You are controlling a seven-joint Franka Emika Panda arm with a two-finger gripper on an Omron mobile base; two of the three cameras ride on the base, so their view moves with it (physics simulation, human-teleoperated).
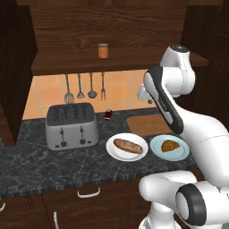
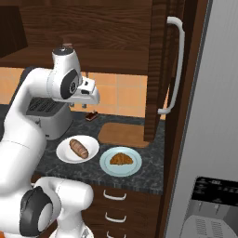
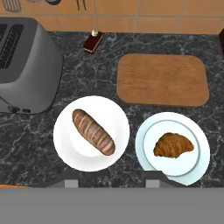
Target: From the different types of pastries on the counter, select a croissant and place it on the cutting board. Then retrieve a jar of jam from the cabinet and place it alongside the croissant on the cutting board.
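In the hand view, the croissant (image 3: 173,145) lies on a light-blue plate (image 3: 144,142) at lower right, below the bare cutting board (image 3: 162,79). A baguette-like loaf (image 3: 92,131) sits on a white plate (image 3: 65,140) at centre-left. The gripper (image 3: 111,180), at the bottom edge, has its fingers spread apart, holding nothing. In the left base view, the jar of jam (image 1: 103,51) stands on the cabinet (image 1: 112,27) shelf, upper centre.

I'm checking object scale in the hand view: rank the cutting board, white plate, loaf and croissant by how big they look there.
1. cutting board
2. white plate, somewhat smaller
3. loaf
4. croissant, smallest

All lie on the same counter, so camera nearness hardly skews this.
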